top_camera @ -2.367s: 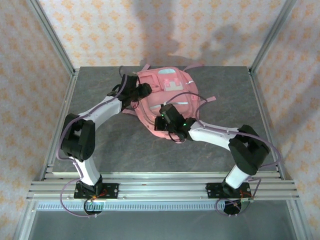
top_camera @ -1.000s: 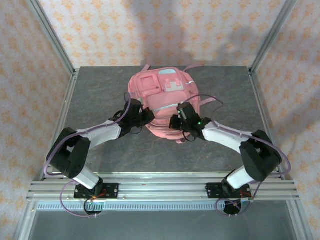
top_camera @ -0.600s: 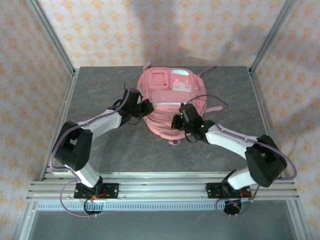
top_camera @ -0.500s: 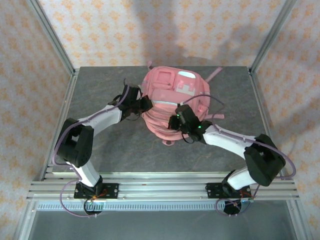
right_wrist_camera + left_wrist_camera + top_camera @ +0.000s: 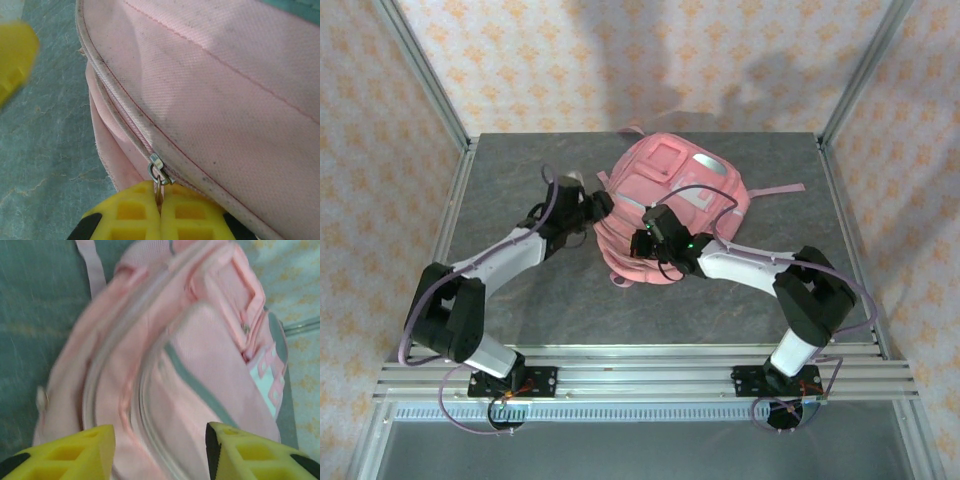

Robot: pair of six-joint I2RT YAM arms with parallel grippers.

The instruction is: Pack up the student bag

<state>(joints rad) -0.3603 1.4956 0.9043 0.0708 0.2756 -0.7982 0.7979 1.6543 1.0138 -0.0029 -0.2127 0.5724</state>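
Note:
The student bag, a large pink backpack with a pale patch and grey trim, lies at the table's far middle, and it shows up close as the student bag in the left wrist view. My left gripper sits at its left side, and the yellow fingers stand apart with nothing pinched. My right gripper rests on the bag's near side. In the right wrist view my right gripper is shut on the metal zipper pull of a closed zip on the student bag.
A pink strap trails right from the bag over the grey table. Aluminium frame posts rise at the far corners, with patterned walls behind. A blurred yellow finger shows at the upper left of the right wrist view.
My left gripper has opened and let go of the bag's left side, shifting slightly left. The bag has swung round; my right gripper stays shut on the zipper pull.

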